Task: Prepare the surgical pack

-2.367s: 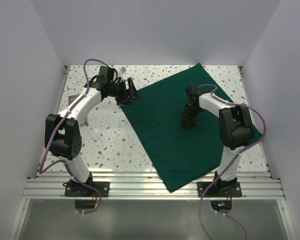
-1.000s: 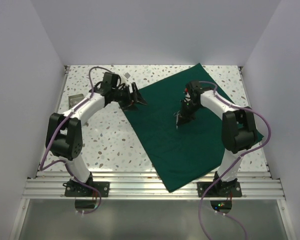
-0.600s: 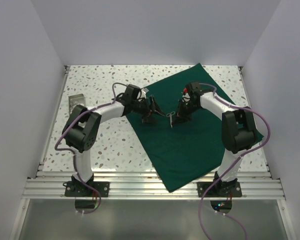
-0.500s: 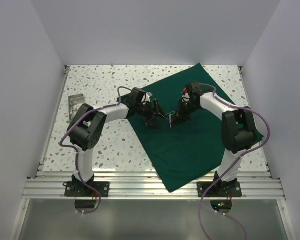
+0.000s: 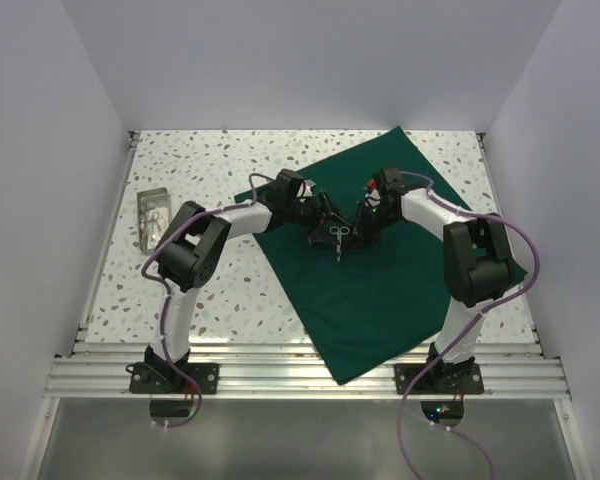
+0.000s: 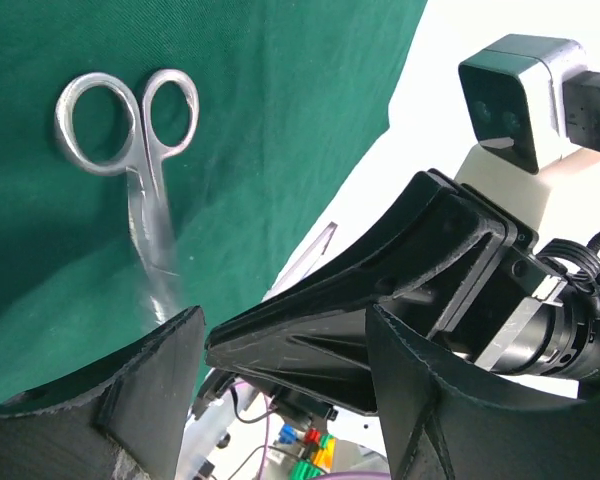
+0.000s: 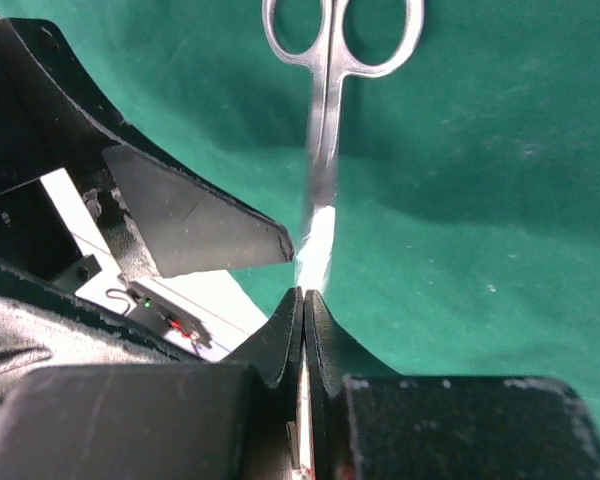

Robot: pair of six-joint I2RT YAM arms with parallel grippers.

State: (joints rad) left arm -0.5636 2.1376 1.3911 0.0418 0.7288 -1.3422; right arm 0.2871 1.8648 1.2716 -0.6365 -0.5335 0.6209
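Count, left to right: one steel tray [image 5: 153, 215], two arms, one left tool [image 5: 326, 218], one pair of scissors [image 7: 326, 100], one right tool [image 5: 360, 228], one green drape [image 5: 380, 290]. No other loose item can be made out on the desk [image 5: 210, 290].

Pack: the drape is dark green cloth, a single flat sheet lying as a diamond. It covers the desk from centre out to 3 o'clock. Its corners sit near 12, 9, 6 and 3 o'clock, and the 6 o'clock corner laps onto the aluminium rail [image 5: 280, 375]. There are faint creases but no folds.

The tray lies on bare speckled desk at 9 o'clock, well apart from the drape. Something pale lies in it, too small to identify.

The scissors are plain silver with two ring handles and are over the drape near the desk's centre. Whether the rings touch the cloth is unclear.

Tools: the right tool is pinched closed on the scissor blades. In its wrist view the rings are at 12 o'clock and the blades run down into the pinch. The left tool's fingers [image 6: 150, 390] stand wide apart with nothing clamped. In its wrist view the blades pass just beside its left finger.

Around and in the way: the two tools meet nose to nose over the drape's 10 o'clock part, very close together. The right tool's wedge-shaped body fills the gap between the left fingers in the left wrist view. The right arm's camera block [image 6: 508, 100] is at 2 o'clock there. Purple cables [image 5: 510, 240] loop off both arms. Plain white walls [image 5: 40, 150] stand at 9, 12 and 3 o'clock.
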